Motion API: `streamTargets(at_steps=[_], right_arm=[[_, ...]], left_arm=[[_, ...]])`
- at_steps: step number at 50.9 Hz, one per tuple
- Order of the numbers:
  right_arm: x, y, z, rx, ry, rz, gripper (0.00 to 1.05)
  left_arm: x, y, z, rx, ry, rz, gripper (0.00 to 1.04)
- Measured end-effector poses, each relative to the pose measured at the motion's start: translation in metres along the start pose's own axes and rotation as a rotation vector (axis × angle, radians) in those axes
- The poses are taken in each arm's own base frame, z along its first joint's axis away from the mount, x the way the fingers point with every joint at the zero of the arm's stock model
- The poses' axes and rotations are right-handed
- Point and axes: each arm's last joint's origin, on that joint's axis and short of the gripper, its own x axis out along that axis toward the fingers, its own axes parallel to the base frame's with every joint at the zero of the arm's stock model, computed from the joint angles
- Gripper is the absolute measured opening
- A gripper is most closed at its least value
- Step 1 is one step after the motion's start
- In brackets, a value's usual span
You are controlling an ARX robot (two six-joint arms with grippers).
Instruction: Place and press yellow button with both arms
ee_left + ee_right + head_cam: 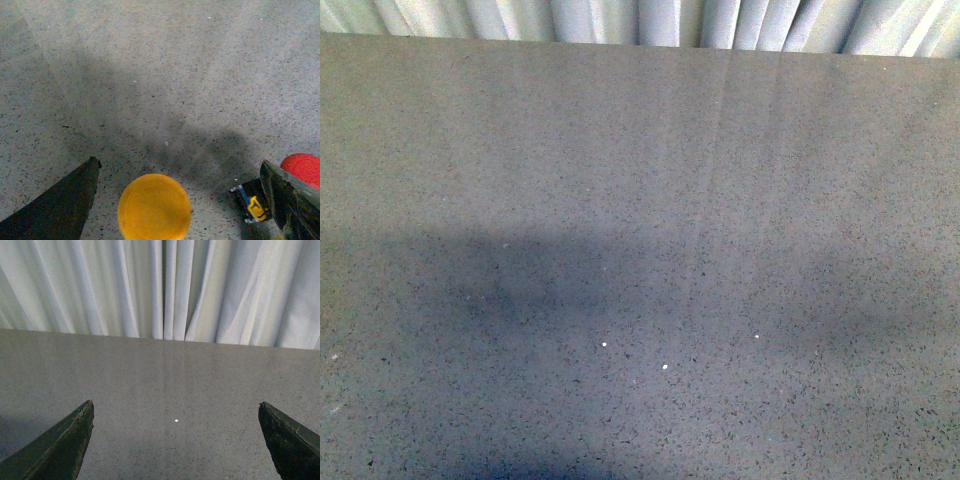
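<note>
Well, the left gripper (178, 162) is wide open and holds nothing. The yellow button (154, 207) sits on the grey table (640, 200) between its two fingers, and neither finger touches it yet. The right gripper (175, 404) is wide open too, with only bare table and the white curtain (165, 290) in front of it, so it looks to be well away from the button. What could go wrong? A red button (302, 169) and a small blue and black block (252, 205) sit right beside one left finger. If the fingers close or slide over, that finger could bump them and push them about. The yellow top is round and smooth, so I think it could slip out if it is pinched only on the cap. The block may belong to the red button, but it is half hidden and I cannot tell. Counting now: one yellow button, one red button, one small block, two grippers with two fingers each, one table, one curtain.
</note>
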Motion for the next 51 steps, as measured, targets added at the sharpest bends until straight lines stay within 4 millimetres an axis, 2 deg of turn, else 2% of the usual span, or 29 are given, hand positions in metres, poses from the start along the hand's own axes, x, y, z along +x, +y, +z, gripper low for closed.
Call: streamTargets(at_steps=[21,51], right_arm=[[0.0,0.0,0.0,0.0,0.0,0.0,0.96],[0.0,0.0,0.0,0.0,0.0,0.0,0.96]], left_arm=[[0.005,0.005,-0.01,0.015,0.025,0.014,0.96],[0.009,0.002,-0.015,0.063,0.031,0.016,0.94]])
